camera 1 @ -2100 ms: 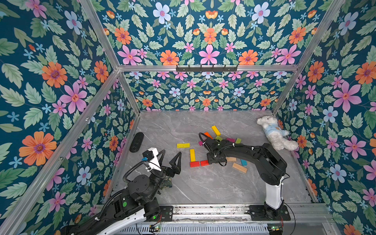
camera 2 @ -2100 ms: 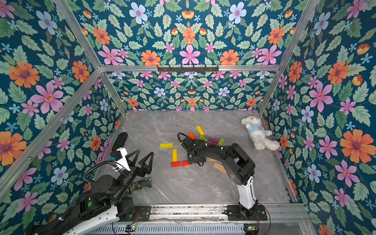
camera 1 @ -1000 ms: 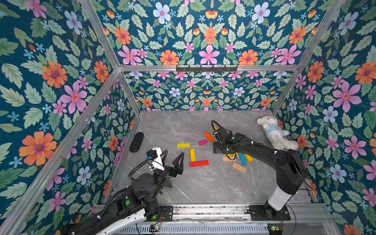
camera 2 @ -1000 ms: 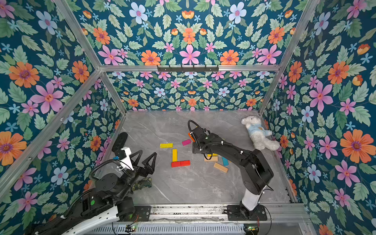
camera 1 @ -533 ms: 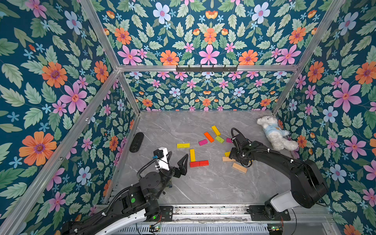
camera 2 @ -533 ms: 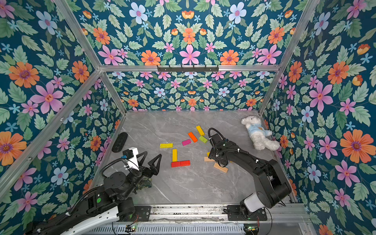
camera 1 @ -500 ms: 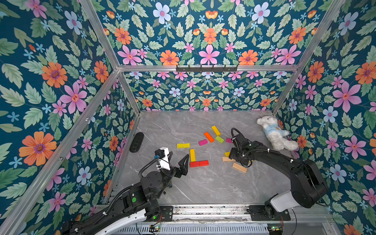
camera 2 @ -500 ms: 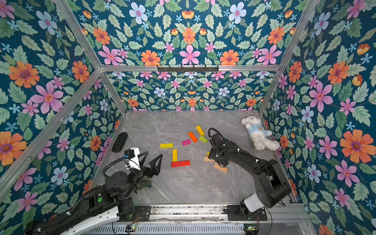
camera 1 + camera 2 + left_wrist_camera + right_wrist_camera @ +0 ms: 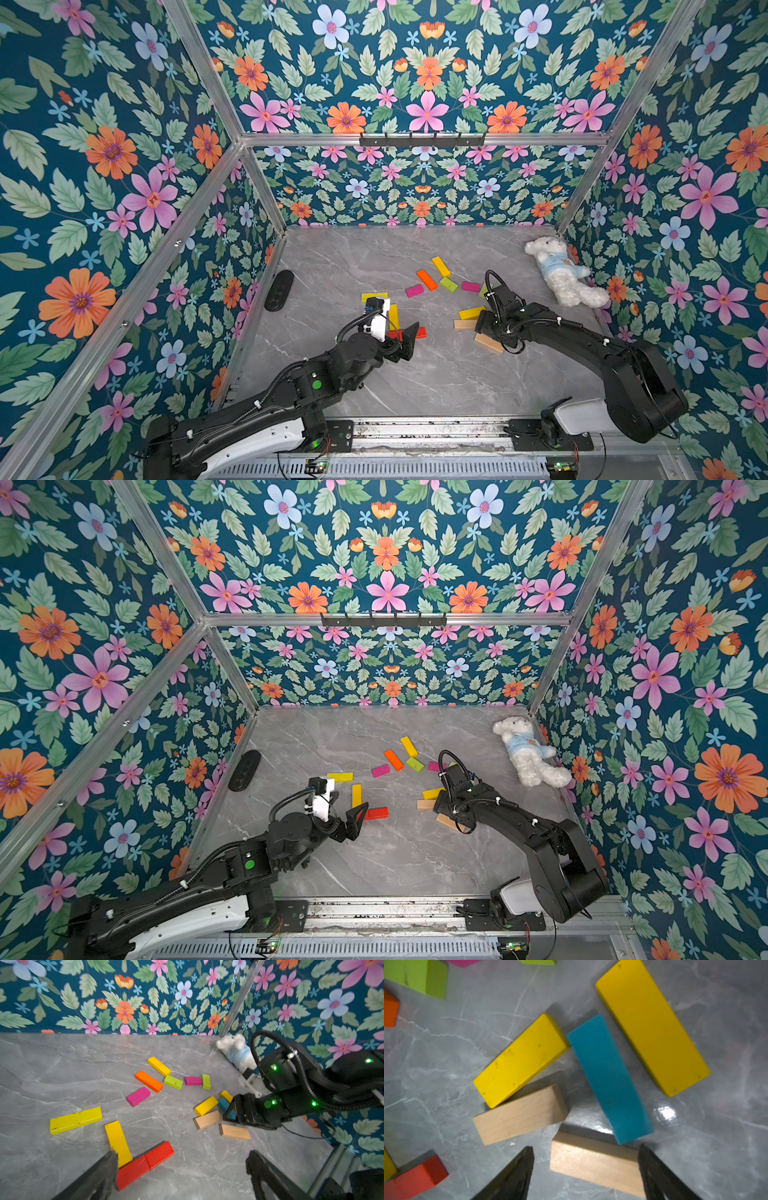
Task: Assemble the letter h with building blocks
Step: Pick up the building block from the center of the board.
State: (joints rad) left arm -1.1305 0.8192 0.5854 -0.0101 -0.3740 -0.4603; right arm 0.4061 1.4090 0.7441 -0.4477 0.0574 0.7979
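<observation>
Right gripper spread, straddling a plain wood block, not pinching. Left gripper wide apart, empty, just beside the red blocks. Other building blocks scattered mid-floor, well off the walls. Bare marble floor toward the front rail. Print on shirt of bear too small to read.

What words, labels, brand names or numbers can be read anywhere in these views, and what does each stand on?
No text can be read in any view.
On the plush bear: a small orange mark on the blue shirt, too small to read.
On the building blocks: plain paint or bare wood, no print.
On the right arm: green lights only, no legible label.
</observation>
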